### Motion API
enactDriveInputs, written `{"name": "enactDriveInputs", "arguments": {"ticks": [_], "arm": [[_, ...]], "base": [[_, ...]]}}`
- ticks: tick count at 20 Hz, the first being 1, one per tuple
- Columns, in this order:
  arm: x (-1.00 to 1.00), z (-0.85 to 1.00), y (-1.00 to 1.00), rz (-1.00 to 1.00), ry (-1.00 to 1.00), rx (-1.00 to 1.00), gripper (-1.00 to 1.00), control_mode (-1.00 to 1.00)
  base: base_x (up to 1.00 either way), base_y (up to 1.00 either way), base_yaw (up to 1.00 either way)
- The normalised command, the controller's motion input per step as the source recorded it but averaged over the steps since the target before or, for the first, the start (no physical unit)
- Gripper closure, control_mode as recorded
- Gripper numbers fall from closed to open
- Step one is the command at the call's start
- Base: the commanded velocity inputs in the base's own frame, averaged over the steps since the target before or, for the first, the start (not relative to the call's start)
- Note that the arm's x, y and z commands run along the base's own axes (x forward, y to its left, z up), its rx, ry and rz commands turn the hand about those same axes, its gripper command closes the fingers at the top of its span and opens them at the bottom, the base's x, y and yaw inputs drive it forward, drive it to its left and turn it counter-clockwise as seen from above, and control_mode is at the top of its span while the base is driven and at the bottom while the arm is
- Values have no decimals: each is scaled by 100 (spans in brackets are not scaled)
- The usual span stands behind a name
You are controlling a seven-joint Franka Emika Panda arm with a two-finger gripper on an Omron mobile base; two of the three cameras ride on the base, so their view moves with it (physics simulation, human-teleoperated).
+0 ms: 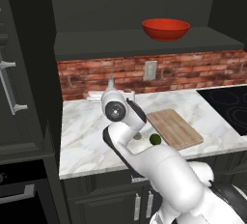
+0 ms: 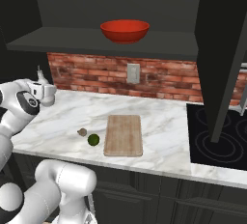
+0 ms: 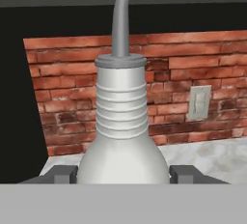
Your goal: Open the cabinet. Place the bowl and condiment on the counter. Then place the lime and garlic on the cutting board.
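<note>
Two dark finger tips of the gripper [image 3: 123, 174] stand partly open, clamped on either side of the small white pear-shaped squeeze bottle [image 3: 122, 136], nozzle upright between the jaws, so it can settle standing on the veined marble counter [image 2: 62, 121] below.

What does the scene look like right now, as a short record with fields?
cabinet: open, doors swung aside
bowl: red, on the cabinet shelf
condiment: white bottle between the fingers of the end effector, upright, near the brick wall
lime: on the counter, left of the board
garlic: on the counter beside the lime
board: bare
</note>
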Motion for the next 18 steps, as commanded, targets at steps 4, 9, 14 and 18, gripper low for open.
{"name": "enactDriveInputs", "arguments": {"ticks": [4,9,14,18], "arm": [[5,-17,0,0,0,0,100,-100],[11,-6,0,0,0,3,100,-100],[18,-6,0,0,0,5,100,-100],[11,-12,0,0,0,3,100,-100]], "base": [[0,0,0],[0,0,0],[0,0,0],[0,0,0]]}}
